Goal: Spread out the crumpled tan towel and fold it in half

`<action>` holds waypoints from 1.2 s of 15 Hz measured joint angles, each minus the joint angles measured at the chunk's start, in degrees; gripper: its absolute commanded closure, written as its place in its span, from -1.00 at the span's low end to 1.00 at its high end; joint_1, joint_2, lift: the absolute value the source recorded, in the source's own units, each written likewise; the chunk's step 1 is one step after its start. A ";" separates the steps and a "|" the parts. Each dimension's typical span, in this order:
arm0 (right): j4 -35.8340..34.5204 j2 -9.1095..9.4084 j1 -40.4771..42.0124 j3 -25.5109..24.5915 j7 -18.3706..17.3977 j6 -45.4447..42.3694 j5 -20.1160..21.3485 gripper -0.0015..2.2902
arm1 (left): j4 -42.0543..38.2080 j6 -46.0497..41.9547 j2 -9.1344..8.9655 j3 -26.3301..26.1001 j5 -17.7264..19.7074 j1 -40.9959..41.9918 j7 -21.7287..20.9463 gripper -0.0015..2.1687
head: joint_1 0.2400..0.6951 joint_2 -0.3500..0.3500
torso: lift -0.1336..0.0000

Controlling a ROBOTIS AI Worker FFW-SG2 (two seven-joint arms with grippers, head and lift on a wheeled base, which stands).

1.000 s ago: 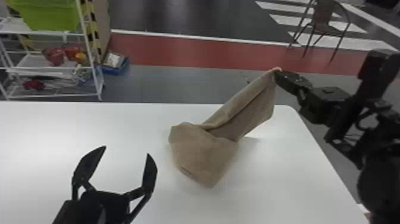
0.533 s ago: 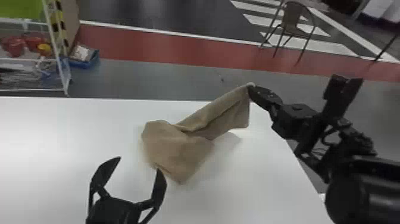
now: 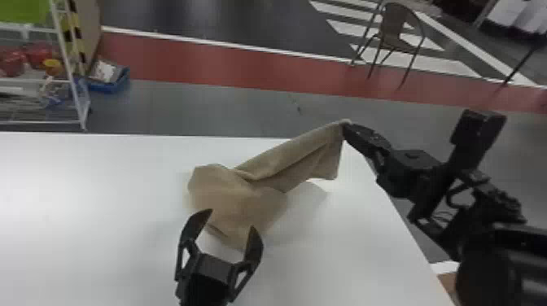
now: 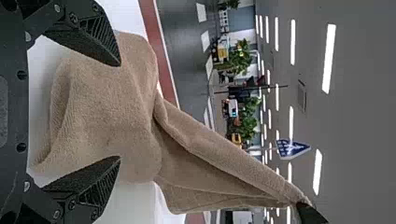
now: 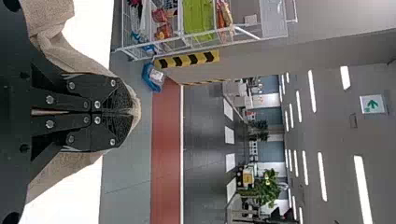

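Towel (image 3: pixel 240 199) hangs clamped in right gripper (image 3: pixel 347 127), left gripper (image 3: pixel 232 218) gapes empty, blue bin (image 3: pixel 109 87) loaded.

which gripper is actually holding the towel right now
The right gripper: its fingers are shut on the raised end of the tan towel. The left gripper differs, with its fingers spread wide and nothing clamped.

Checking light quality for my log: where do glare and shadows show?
Head view: glare on the left of the table, soft shadow below the raised part of the towel; left wrist view: bright ceiling lights; right wrist view: table washed out white.
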 measured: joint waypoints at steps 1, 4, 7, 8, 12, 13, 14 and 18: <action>0.02 0.00 -0.02 0.00 0.00 -0.05 -0.02 0.34 | 0.19 0.07 -0.26 -0.36 0.00 -0.32 -0.21 -0.79 | 1.00 -1.00 | -0.83; 0.04 0.00 -0.15 0.69 0.00 0.04 -0.03 0.34 | 2.69 1.27 -1.12 -2.87 0.57 -2.59 1.34 -0.69 | 1.00 -1.00 | -0.83; -0.01 0.00 -0.03 1.21 0.00 0.11 -0.03 0.34 | 5.78 1.42 -2.77 -4.11 0.81 -4.61 1.93 -0.69 | 1.00 -1.00 | -0.83; -0.03 0.00 0.03 1.22 0.01 0.11 -0.03 0.34 | 7.07 1.45 -2.99 -4.23 0.63 -5.32 1.91 -0.69 | 1.00 -1.00 | -0.83; -0.05 0.00 0.88 1.10 0.44 -0.46 -0.03 0.34 | 12.48 1.55 -3.13 -4.40 0.91 -9.19 2.04 -0.66 | 1.00 -1.00 | -0.83; -0.05 0.00 1.07 0.95 0.53 -0.55 -0.03 0.34 | 13.84 1.57 -3.13 -4.33 1.03 -10.09 2.19 -0.42 | 1.00 -1.00 | -0.83; -0.05 0.00 1.17 0.69 0.59 -0.57 -0.22 0.34 | 14.60 1.58 -3.13 -4.28 1.08 -10.73 2.34 -0.21 | 1.00 -1.00 | -0.83; -0.34 0.00 1.25 -0.26 0.62 -0.63 -1.42 0.34 | 14.36 1.44 -3.13 -4.29 0.65 -11.11 4.27 0.60 | 1.00 -1.00 | -0.83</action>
